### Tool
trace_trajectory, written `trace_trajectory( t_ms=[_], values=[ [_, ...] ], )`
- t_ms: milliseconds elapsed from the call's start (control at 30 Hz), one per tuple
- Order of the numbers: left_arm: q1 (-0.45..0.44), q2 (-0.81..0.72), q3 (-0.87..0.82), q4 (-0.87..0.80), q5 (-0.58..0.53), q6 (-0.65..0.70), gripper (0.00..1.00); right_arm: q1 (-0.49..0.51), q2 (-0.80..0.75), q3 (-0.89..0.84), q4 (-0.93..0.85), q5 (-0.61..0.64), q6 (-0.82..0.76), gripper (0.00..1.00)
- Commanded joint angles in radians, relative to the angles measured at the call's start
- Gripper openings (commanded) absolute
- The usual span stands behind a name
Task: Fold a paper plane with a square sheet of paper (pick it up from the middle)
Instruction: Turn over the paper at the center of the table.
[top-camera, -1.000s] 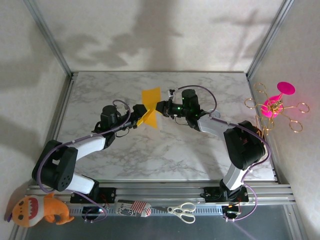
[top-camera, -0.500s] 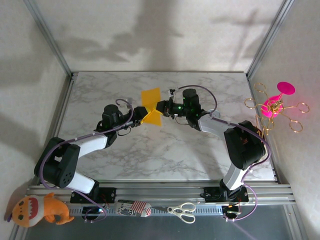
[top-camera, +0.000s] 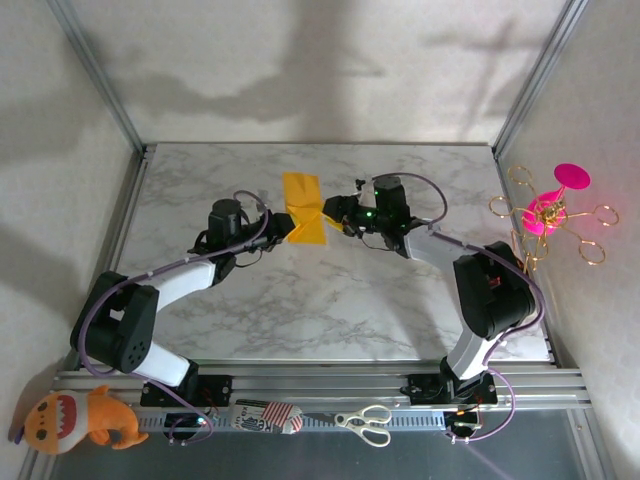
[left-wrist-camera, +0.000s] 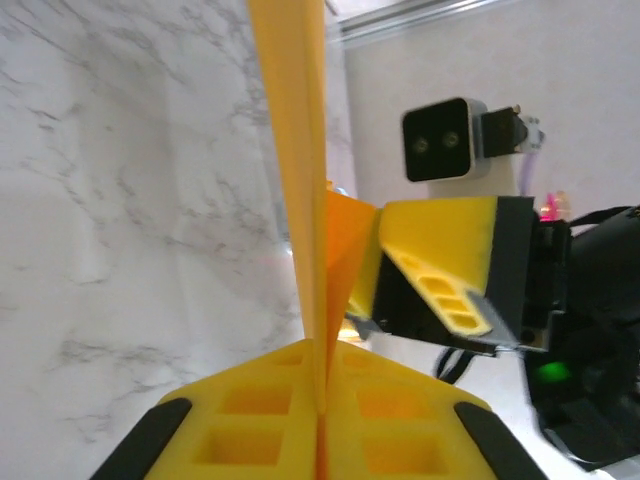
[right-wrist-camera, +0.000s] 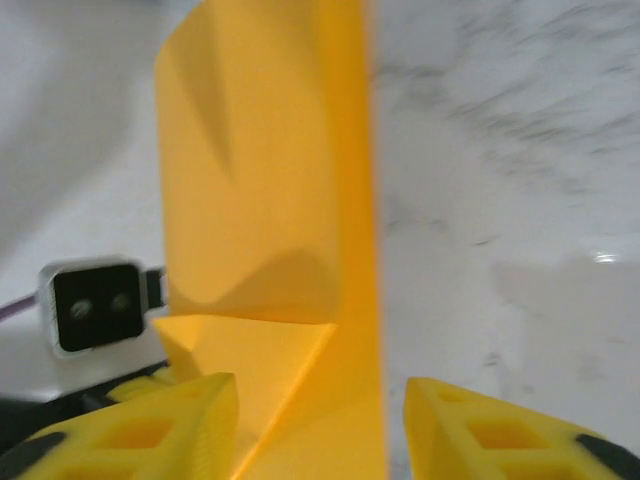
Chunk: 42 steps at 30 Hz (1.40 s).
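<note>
Paper sheet: the orange-yellow paper sheet (top-camera: 304, 207) sits over the back middle of the desk (top-camera: 400, 300), between the two hands. It seems to be held up off the surface. It is already doubled along a crease and stands on edge in the left wrist view.
Left hand: the left hand (left-wrist-camera: 320, 425) is clamped tight on the sheet's lower edge, with both pads flat against the doubled paper and no gap between them.
Why held so: the left hand appears to carry the sheet alone, pinching across the fold so the layers lie together and the crease holds its line.
Right hand: the right hand (right-wrist-camera: 320, 430) has its jaws parted, not wide, and the sheet stands in the gap. The finger (right-wrist-camera: 490, 430) on the right of its wrist view is clear of the paper. Whether the other one touches the paper or sits just beside it, I cannot tell.
Why placed so: it faces the left hand from the opposite side, close in, probably so it can take a fresh hold for the next fold.
Stage: midway by my judgement; there is no dart shape yet.
</note>
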Motion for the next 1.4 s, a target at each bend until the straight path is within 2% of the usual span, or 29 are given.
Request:
trace_trajectory(
  t_ms=[0,167,333,533,633,700,833,967,1033,1200,1367],
  values=[
    [0.009,-0.014,0.098,-0.313,-0.108,0.216,0.06,-0.024,-0.080,0.008,-0.182,0.193,-0.123,0.56],
    [-0.003,0.002,0.259,-0.714,-0.408,0.445,0.04,-0.027,-0.144,0.024,-0.277,0.388,-0.219,0.70],
    [-0.078,0.065,0.430,-1.013,-0.831,0.569,0.04,-0.027,-0.209,-0.007,-0.263,0.518,-0.253,0.85],
    [-0.174,0.187,0.580,-1.232,-1.277,0.587,0.05,-0.027,-0.244,-0.037,-0.257,0.581,-0.247,0.88],
    [-0.217,0.263,0.635,-1.307,-1.402,0.567,0.05,-0.027,-0.249,-0.042,-0.262,0.595,-0.244,0.88],
    [-0.246,0.313,0.657,-1.327,-1.438,0.554,0.05,-0.027,-0.249,-0.042,-0.269,0.606,-0.243,0.88],
    [-0.292,0.408,0.685,-1.322,-1.426,0.517,0.06,-0.027,-0.260,-0.048,-0.282,0.645,-0.229,0.87],
    [-0.313,0.459,0.685,-1.239,-1.267,0.498,0.09,-0.032,-0.285,-0.069,-0.287,0.685,-0.207,0.87],
    [-0.313,0.466,0.674,-1.178,-1.158,0.484,0.15,-0.038,-0.296,-0.081,-0.285,0.697,-0.195,0.87],
    [-0.286,0.423,0.631,-1.040,-0.880,0.458,0.40,-0.043,-0.291,-0.084,-0.283,0.672,-0.199,0.86],
    [-0.188,0.276,0.522,-0.879,-0.640,0.399,0.55,-0.039,-0.222,-0.043,-0.287,0.584,-0.226,0.84]
  ],
)
